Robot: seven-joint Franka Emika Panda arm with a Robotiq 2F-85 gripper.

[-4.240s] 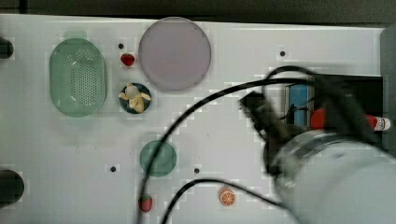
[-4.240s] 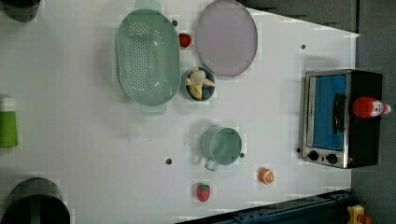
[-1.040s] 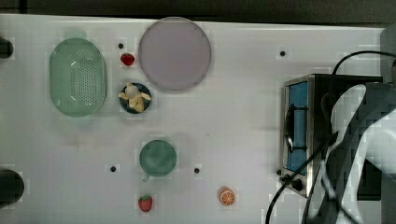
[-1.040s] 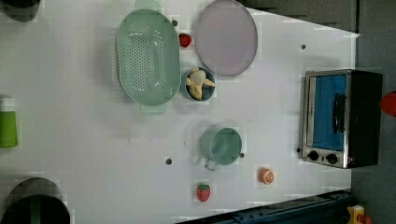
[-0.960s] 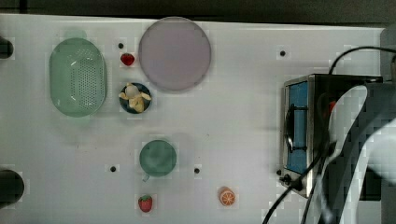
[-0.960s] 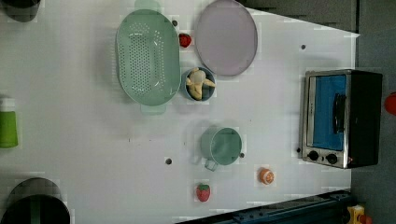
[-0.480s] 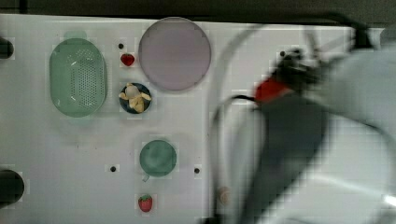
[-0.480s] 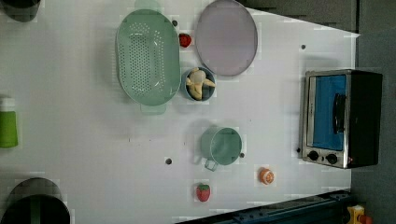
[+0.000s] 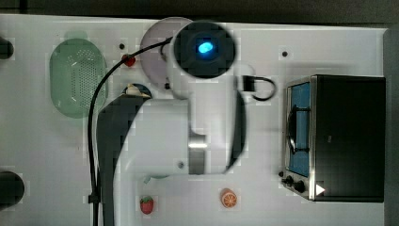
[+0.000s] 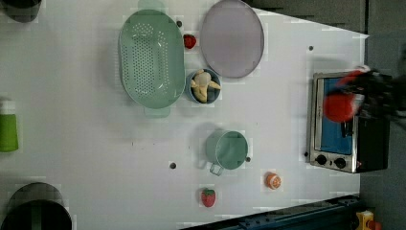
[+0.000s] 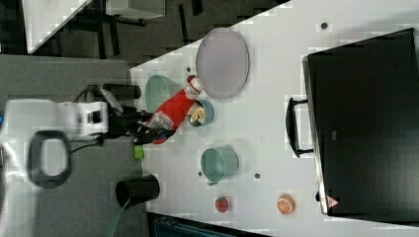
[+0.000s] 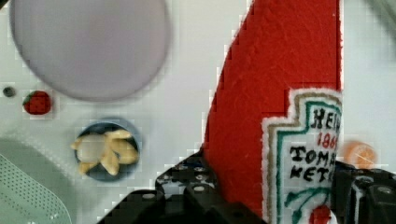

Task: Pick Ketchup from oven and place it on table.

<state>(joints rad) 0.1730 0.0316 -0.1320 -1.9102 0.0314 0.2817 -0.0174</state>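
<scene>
Holding the Ketchup point(image 11: 170, 112) clamped by its lower body, the gripper point(image 11: 141, 127) carries it in the air above the table point(image 10: 86, 143), clear of the oven point(image 10: 341, 125). Lowering it base-first onto a bare patch of table, away from the plate point(image 10: 231, 38) and cup point(image 10: 227, 149), looks the sound way to finish, letting go only once it stands.

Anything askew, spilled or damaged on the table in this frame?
Nothing stands out. The Ketchup is tilted only because the gripper carries it above the table. The oven is closed, and the colander, cup and plate sit normally.
</scene>
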